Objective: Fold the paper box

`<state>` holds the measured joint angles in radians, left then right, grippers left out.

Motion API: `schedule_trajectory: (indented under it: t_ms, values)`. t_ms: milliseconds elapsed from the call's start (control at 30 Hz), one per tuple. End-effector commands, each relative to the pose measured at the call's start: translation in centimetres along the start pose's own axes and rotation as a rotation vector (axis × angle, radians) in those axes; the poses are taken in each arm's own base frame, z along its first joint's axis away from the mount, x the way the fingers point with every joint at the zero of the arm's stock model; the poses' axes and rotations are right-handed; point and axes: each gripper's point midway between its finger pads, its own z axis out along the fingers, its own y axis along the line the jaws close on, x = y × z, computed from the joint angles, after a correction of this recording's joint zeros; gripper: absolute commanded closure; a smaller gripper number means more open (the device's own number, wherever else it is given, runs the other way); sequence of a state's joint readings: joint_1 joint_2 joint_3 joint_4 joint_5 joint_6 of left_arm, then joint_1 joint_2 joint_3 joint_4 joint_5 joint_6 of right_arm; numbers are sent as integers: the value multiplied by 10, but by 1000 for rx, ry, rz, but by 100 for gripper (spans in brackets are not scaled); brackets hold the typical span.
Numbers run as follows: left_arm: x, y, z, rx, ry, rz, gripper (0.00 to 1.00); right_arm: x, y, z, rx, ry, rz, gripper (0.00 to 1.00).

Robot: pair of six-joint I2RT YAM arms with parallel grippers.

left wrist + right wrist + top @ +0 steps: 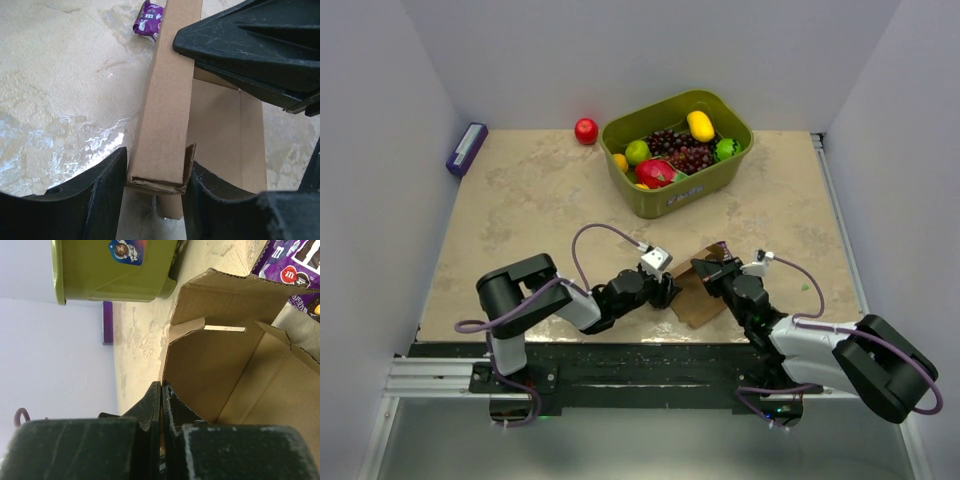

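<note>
The paper box is a brown die-cut cardboard sheet, partly folded, lying on the table near the front edge between my two arms. My left gripper is at its left side. In the left wrist view the gripper is closing on a doubled-over side wall of the box, with one finger on each face. My right gripper is near the middle of the box's back edge. In the right wrist view it is pinched shut on the edge of a standing wall of the box. The right gripper's fingers also show in the left wrist view.
An olive-green bin holding several fruits stands at the back of the table and also shows in the right wrist view. A red apple lies left of it. A small purple box lies at the far left. A purple candy packet lies just beyond the paper box.
</note>
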<state>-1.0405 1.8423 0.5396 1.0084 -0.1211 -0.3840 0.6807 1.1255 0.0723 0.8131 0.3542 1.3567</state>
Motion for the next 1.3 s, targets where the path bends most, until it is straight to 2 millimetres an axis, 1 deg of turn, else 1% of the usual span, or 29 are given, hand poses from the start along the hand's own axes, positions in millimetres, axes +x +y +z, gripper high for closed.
schedule_trajectory:
  t_ms: [0, 100, 200, 233, 400, 433, 500, 533, 567, 600, 633, 667, 700, 733, 767, 800, 833, 867, 900, 933, 1000, 1033, 1067, 1100, 1133, 1167, 1200, 1233, 1267]
  values:
    - [-10, 8, 7, -100, -42, -9, 53, -3, -76, -18, 199, -17, -114, 100]
    - [-9, 12, 8, -151, -41, 29, 59, -2, -76, -18, 201, -14, -110, 100]
    - [-1, 18, 9, -201, -18, 72, 65, -1, -76, -18, 215, -8, -108, 100]
    - [2, 22, 9, -220, -8, 84, 66, -1, -72, -17, 205, -8, -104, 100]
    - [6, 33, 3, -265, 0, 107, 81, -1, -72, -21, 212, 6, -128, 99]
    - [4, 33, 2, -272, -2, 116, 83, -2, -54, -15, 175, 2, -119, 95]
    - [3, 35, 0, -280, 5, 126, 88, -4, -43, -16, 149, 2, -128, 89]
    - [-1, 35, -2, -284, -2, 139, 91, -3, -42, -18, 149, 16, -147, 86]
    - [-1, 37, -3, -288, 2, 150, 93, -4, -32, -19, 119, 15, -144, 83]
    - [-1, 40, -6, -289, 4, 162, 94, -5, -23, -19, 94, 18, -146, 76]
    - [-4, 39, -8, -278, 2, 193, 94, -5, -22, -21, 94, 28, -177, 72]
    - [-5, 39, -10, -275, 0, 205, 96, -5, -9, -24, 54, 39, -177, 68]
    - [-4, 45, -15, -279, 2, 217, 96, -6, 2, -25, 32, 42, -183, 59]
    - [-8, 41, -17, -239, -7, 249, 96, -4, 1, -28, 40, 58, -209, 53]
    - [-11, 40, -20, -216, -17, 266, 96, -3, 8, -30, 20, 73, -216, 49]
    - [-10, 46, -26, -207, -23, 282, 98, -6, 25, -33, -20, 71, -215, 43]
    - [-15, 39, -28, -144, -30, 317, 100, -6, 21, -35, 6, 85, -250, 42]
    - [-16, 38, -30, -109, -28, 331, 99, -7, 23, -37, 14, 87, -268, 40]
    - [-15, 47, -33, -93, -14, 336, 99, -16, 39, -38, 3, 59, -280, 39]
    - [-15, 36, -34, -1, -4, 347, 99, -18, 31, -40, 50, 64, -333, 37]
    - [-13, 41, -34, 38, 35, 372, 99, -26, 43, -40, 38, 43, -390, 31]
    - [-13, 36, -35, 76, 45, 379, 100, -29, 40, -39, 54, 43, -479, 30]
    - [-13, 35, -36, 86, 58, 386, 100, -32, 44, -38, 50, 34, -522, 30]
    - [-12, 31, -37, 113, 81, 389, 100, -35, 49, -39, 57, 34, -563, 26]
    - [-10, 29, -38, 132, 98, 382, 100, -36, 39, -38, 101, 51, -632, 25]
    - [-7, 33, -41, 139, 121, 366, 100, -37, 40, -38, 108, 55, -658, 25]
    - [-6, 25, -43, 198, 131, 338, 100, -37, 44, -38, 98, 60, -680, 25]
    - [-5, 26, -45, 216, 144, 319, 100, -32, 45, -38, 76, 94, -732, 25]
    - [-3, 32, -48, 220, 162, 296, 100, -29, 48, -38, 49, 112, -764, 25]
